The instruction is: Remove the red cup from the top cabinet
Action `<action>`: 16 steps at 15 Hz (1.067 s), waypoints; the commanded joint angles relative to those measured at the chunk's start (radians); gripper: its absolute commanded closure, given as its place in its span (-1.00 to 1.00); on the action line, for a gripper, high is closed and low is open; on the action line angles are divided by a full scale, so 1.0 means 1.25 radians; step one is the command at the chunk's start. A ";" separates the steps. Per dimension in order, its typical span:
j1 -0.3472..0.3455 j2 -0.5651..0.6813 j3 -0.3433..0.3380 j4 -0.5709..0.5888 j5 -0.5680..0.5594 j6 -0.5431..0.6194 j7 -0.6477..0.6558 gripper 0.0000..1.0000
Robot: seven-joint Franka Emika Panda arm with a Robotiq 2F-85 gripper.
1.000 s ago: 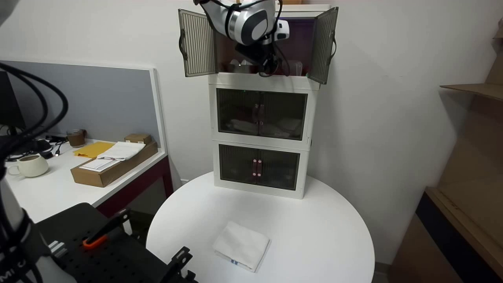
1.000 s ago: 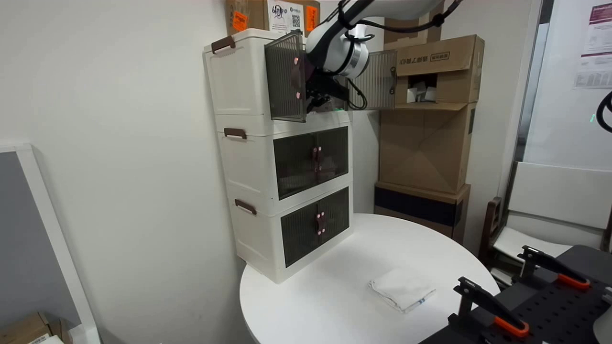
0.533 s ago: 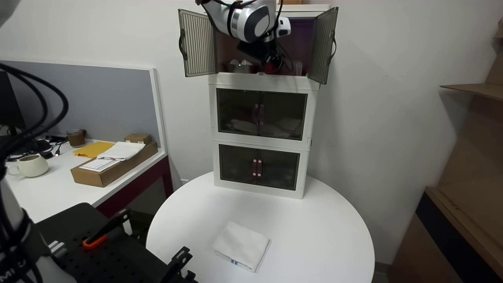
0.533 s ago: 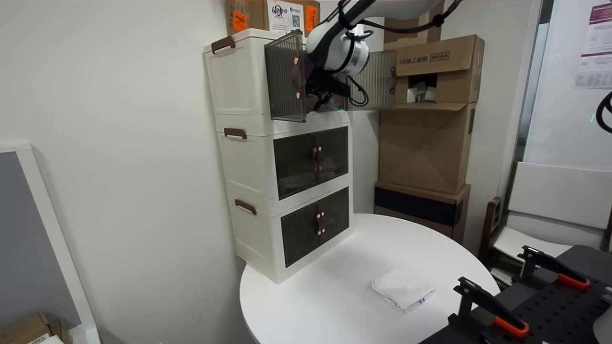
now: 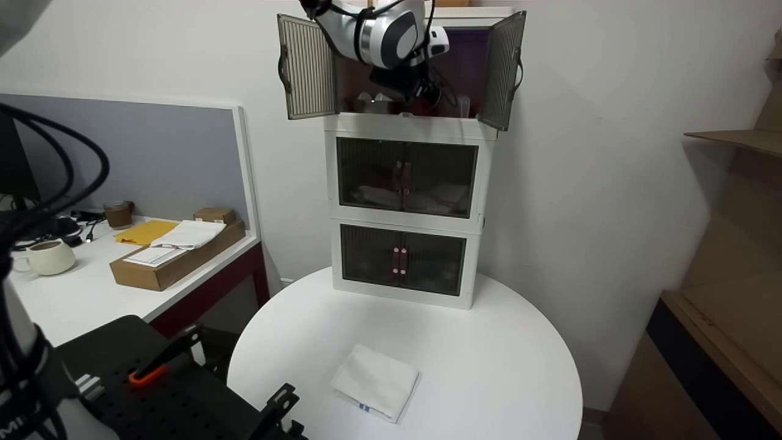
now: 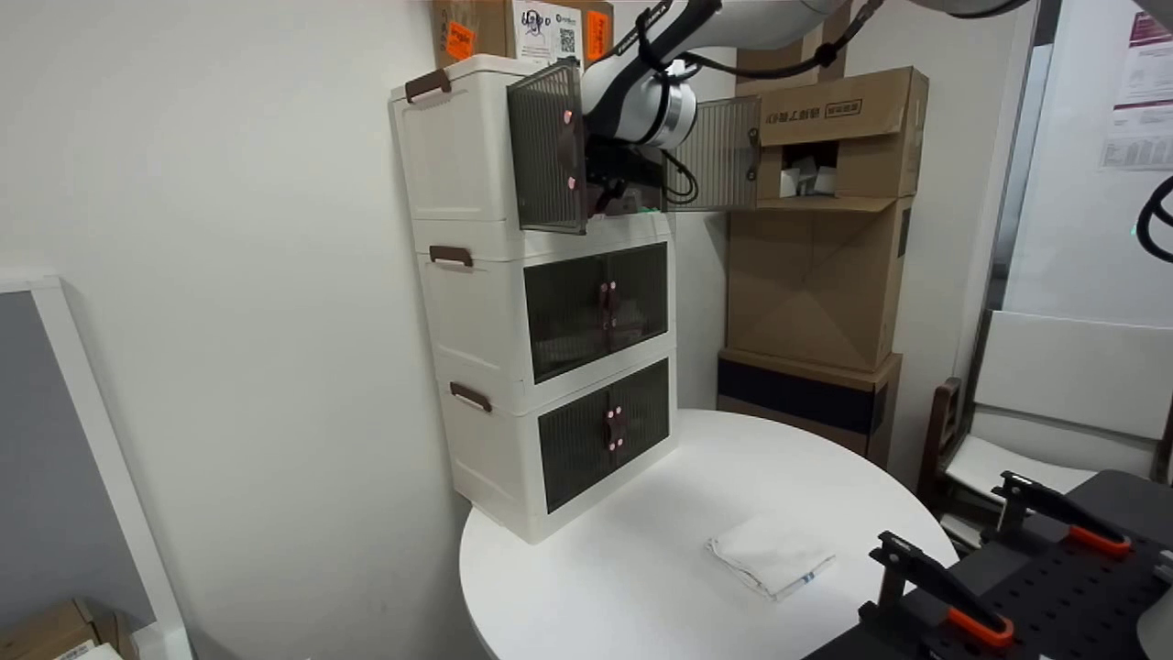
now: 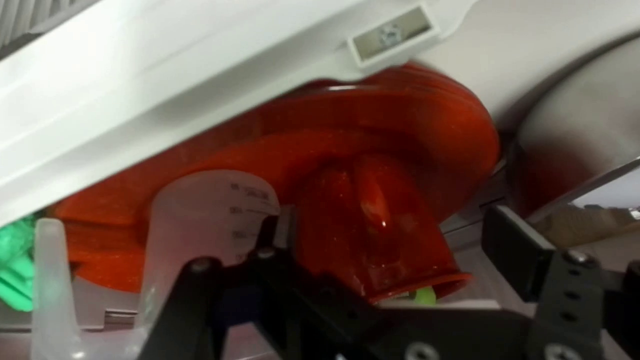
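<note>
The two grey doors (image 5: 308, 67) of the top cabinet (image 5: 471, 64) stand swung outward, leaving its front unblocked between them, and the robot arm (image 5: 366, 43) reaches in through that gap, above the white sill (image 5: 366, 125). Inside, room is tight: in the wrist view the red cup (image 7: 415, 245) sits in the top cabinet between a clear measuring cup (image 7: 200, 210) and a shiny bowl (image 7: 585, 115), overlapping a wide red dish (image 7: 445, 110), its handle facing the camera, and something green (image 7: 17, 270) shows at the view's edge. From outside most of this is dim; in an exterior view the nearer door (image 6: 539, 156) covers part of the front. Both exterior views show a folded white cloth (image 5: 376, 382) on the round worktop (image 5: 501, 354), well apart from the cabinet tower (image 5: 403, 223). The end effector (image 7: 395, 230) has its fingers (image 7: 520, 255) spread wide on either side of the red cup, not gripping it; the finger by the measuring cup is just beside the red cup, whether touching I cannot tell, and the opposite finger stands apart from it.
</note>
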 commanded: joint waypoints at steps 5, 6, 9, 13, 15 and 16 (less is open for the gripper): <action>0.021 0.048 -0.023 0.078 -0.019 -0.016 0.013 0.40; 0.021 0.049 -0.025 0.079 -0.018 -0.017 0.017 0.57; 0.020 0.047 -0.028 0.073 -0.016 -0.015 0.020 0.83; 0.019 0.030 -0.032 0.046 -0.007 -0.029 0.044 0.85; 0.017 0.016 -0.029 0.022 -0.003 -0.029 0.049 0.87; 0.018 0.006 -0.029 0.005 -0.004 -0.027 0.049 0.88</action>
